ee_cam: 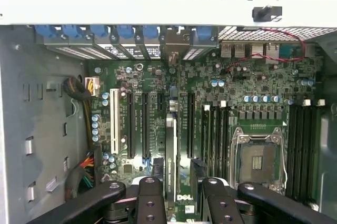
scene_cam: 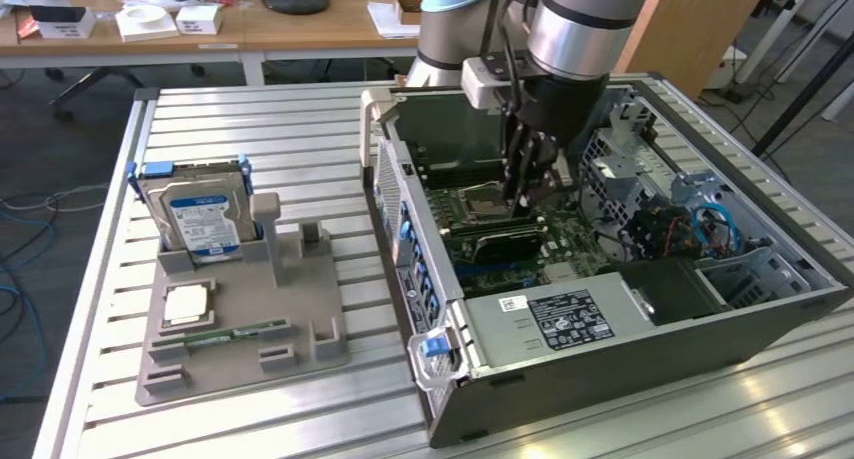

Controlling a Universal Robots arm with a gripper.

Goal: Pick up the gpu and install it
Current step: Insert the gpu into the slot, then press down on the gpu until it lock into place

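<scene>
Well off to the exterior view's left of the fingers, a grey moulded plastic holder tray (scene_cam: 240, 349) lies on the slatted aluminium table (scene_cam: 267, 129). A boxy silver hard drive with a blue-white label (scene_cam: 200, 214) stands upright in the tray. A square metal-topped processor chip (scene_cam: 184, 304) and a small narrow green memory stick (scene_cam: 227, 334) lie flat in front of it. Nearer the fingers, the open dark grey metal computer case (scene_cam: 641, 339) lies on its side with its green motherboard (ee_cam: 242, 84) exposed. The black two-fingered gripper (scene_cam: 527, 184) reaches straight down into it on the silver and black robot arm (scene_cam: 581, 29). The gpu, a thin flat black circuit card (scene_cam: 505, 241), sits directly below the fingertips, standing on its edge in a motherboard slot. In the wrist view the gripper (ee_cam: 184, 195) straddles the gpu (ee_cam: 170, 150), which is seen edge-on as a pale strip. The card lies just beside one black finger (ee_cam: 150, 203), and bare board is visible between it and the other finger. The fingers therefore stand apart and are not clamped on the card. Just beyond that other finger is the empty square metal-framed processor socket (ee_cam: 258, 158). Towards the exterior view's right, the grey boxy power supply with a black label (scene_cam: 561, 314) sits near the fingers inside the case.
</scene>
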